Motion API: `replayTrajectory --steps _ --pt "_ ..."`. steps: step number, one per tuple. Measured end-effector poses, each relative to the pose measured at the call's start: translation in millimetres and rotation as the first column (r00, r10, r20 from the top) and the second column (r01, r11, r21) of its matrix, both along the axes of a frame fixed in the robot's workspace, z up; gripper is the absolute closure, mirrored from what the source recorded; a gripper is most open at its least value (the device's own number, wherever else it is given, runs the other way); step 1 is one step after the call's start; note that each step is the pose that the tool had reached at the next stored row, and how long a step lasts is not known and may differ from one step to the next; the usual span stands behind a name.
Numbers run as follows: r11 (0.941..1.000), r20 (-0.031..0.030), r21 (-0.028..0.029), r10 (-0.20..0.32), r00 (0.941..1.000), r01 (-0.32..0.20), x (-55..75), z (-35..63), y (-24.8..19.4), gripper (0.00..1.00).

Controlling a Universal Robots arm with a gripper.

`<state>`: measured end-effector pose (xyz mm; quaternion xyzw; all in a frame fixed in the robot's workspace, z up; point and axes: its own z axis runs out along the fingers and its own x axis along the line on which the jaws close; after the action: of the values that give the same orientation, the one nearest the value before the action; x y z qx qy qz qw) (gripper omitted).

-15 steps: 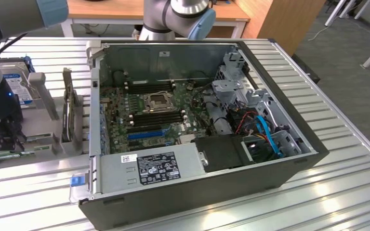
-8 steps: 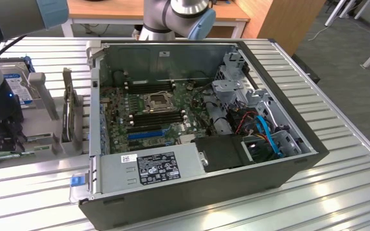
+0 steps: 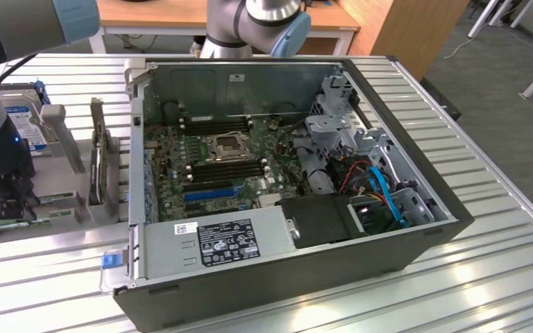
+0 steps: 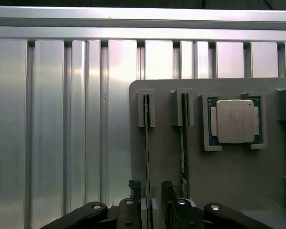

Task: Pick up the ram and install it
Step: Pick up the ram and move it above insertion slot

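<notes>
Step in hand: the pick-up stage, with installation not yet begun. The gripper (image 4: 151,193) is positioned over the grey holder (image 4: 219,176), jaws partly apart and holding nothing. Its fingers (image 4: 134,190) stand on either side of the ram (image 4: 146,157), which rests on edge in the holder's outermost slot. In judgement, a sound grasp calls for the fingers to be centred on the board's two faces and clear of the slot walls. Count: two memory sticks, the second stick (image 4: 184,143) in the adjacent slot; one processor chip (image 4: 235,121) in the recess beyond it; one hard drive (image 3: 21,118) at the holder; one open computer case (image 3: 276,277) beside the holder.
</notes>
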<state>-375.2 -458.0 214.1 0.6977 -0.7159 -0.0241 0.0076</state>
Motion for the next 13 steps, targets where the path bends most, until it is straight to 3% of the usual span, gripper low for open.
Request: replayTrajectory --steps 13 --pt "1.0 0.0001 0.0 0.0 1.0 0.0 0.0 -5.4 0.0 0.69"
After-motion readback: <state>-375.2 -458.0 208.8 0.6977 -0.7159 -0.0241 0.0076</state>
